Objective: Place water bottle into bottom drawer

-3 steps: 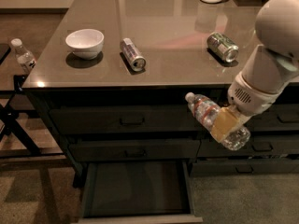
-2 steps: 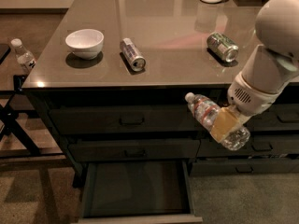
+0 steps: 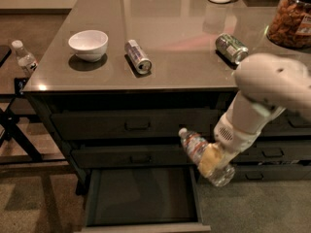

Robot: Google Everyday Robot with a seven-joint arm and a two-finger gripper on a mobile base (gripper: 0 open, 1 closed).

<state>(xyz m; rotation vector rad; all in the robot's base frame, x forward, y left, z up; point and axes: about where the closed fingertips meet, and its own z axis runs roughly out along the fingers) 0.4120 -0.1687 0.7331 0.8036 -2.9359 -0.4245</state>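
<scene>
The pick-up is done: the gripper is clamped across the middle of the bottle, which hangs tilted in the air, cap toward 10 o'clock, below the worktop edge. The drawer stands pulled out with a bare floor. What is left, by my judgement, is the carry toward 8 o'clock, the lowering and the release. The bottle sits over the drawer's right wall, at about 2 o'clock from its middle, so that wall and the handled drawer fronts just behind are the edges to clear.
</scene>
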